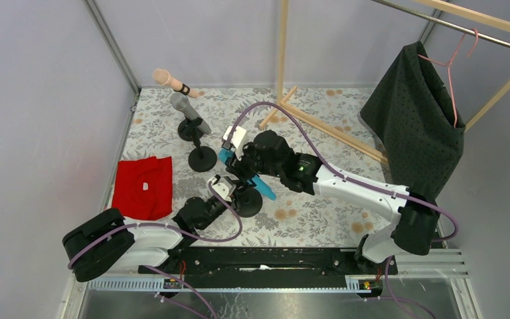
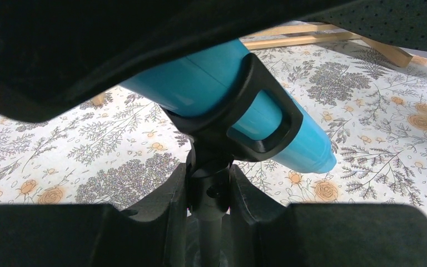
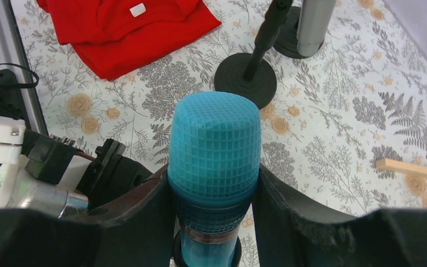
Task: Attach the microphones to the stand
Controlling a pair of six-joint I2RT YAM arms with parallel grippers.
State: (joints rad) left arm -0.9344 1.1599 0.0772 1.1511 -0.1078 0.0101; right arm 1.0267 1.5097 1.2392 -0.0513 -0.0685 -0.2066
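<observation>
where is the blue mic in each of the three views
top external: the blue microphone slants across the middle of the picture.
left wrist: upper middle, its body passing through the clip of the black stand.
right wrist: dead centre, mesh head up, held in the right gripper.
shared landmark: the floral tablecloth lies beneath it in all three.

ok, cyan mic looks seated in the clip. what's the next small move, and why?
Probably open the right end effector and retreat. It clamps the cyan microphone by the head, and the left wrist view shows the body already through the clip, tail past it. The left end effector grips the stand post, so the stand should hold steady.
</observation>
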